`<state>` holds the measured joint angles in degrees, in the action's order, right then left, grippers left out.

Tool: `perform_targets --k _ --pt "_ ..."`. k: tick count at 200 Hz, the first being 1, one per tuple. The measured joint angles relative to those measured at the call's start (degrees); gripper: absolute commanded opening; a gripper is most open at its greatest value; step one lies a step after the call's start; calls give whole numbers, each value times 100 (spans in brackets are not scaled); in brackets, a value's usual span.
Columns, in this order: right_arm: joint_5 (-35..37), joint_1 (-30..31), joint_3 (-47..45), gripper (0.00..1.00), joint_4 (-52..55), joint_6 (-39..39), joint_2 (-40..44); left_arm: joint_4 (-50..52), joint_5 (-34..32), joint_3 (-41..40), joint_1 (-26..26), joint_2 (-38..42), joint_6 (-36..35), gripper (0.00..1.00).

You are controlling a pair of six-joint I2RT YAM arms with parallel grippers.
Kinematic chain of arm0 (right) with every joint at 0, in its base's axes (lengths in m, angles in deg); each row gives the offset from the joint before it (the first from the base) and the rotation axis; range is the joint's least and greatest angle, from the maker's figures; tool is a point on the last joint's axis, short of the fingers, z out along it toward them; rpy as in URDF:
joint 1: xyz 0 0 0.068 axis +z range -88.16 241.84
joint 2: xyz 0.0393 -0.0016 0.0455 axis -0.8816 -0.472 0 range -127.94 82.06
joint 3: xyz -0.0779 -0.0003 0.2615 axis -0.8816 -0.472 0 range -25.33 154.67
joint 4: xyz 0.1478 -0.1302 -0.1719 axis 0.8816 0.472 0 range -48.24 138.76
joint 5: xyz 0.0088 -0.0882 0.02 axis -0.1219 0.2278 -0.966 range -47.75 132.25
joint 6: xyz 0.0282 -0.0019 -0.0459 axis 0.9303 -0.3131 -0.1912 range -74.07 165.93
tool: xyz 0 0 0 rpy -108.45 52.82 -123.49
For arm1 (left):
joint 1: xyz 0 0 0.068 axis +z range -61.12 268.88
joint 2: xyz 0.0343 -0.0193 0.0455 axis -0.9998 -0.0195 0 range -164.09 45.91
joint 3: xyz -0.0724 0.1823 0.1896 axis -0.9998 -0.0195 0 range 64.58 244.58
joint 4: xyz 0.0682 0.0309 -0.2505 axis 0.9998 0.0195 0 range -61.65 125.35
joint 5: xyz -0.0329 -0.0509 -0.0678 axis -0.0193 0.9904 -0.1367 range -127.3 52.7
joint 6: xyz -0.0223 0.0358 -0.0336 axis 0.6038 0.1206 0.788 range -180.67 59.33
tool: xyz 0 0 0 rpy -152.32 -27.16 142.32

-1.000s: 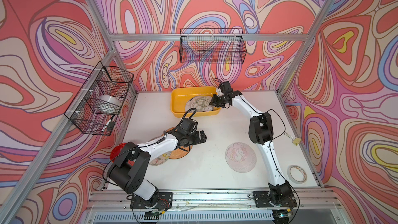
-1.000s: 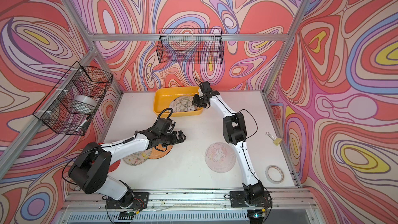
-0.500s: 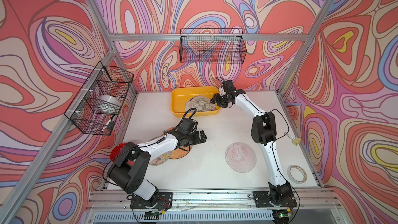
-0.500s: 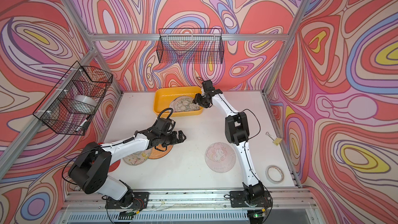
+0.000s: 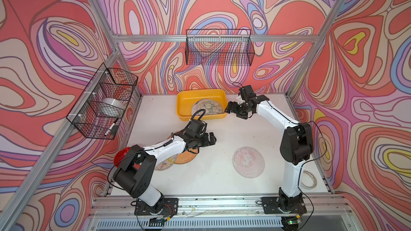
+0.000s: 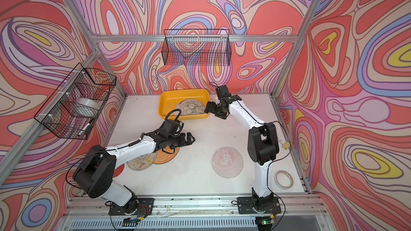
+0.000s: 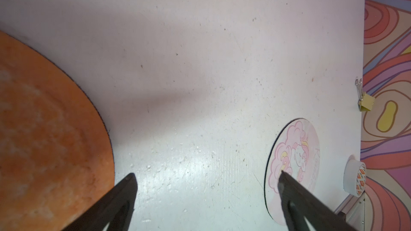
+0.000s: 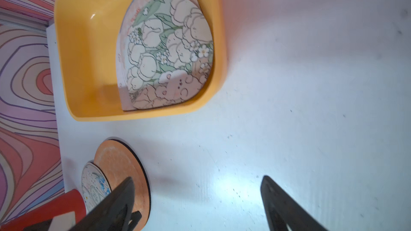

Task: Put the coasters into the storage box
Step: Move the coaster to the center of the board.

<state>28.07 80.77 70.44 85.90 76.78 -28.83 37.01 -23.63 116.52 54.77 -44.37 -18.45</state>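
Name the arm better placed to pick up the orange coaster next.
Left. The left gripper is open and hangs just beside the orange coaster, with nothing between its fingers. The right gripper, also open, sits by the storage box at the far side, farther from it.

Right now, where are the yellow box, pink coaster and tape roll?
Yellow box [image 5: 186, 101]: in a top view, bare floor.
Pink coaster [image 5: 248, 162]: in a top view, centre.
Tape roll [image 7: 351, 175]: left wrist view, white side.

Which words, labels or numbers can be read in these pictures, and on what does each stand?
No text can be read clearly.
Pink unicorn coaster: cursive word near its rim, too blurred.
Tape roll: orange logos, too small.
Floral coaster in the storage box: reddish rim lettering, blurred.
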Motion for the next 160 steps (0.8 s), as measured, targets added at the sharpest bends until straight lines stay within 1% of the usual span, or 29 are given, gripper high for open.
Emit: perform_targets --k 19,49,73,107,160 --pt "133 -46 -852 98 129 39 592 9 4 24 -72 -46 -2 100" --pt "317 -177 -2232 98 354 267 1633 17 9 105 -155 -109 -17 100" --pt "417 -284 -3108 98 592 520 2389 33 28 199 -208 -219 -20 100" --pt "584 -380 -3974 98 977 898 3080 76 35 341 -273 -396 -42 100" --pt "758 -431 -4931 98 1290 1469 3735 118 48 494 -330 -516 -63 100"
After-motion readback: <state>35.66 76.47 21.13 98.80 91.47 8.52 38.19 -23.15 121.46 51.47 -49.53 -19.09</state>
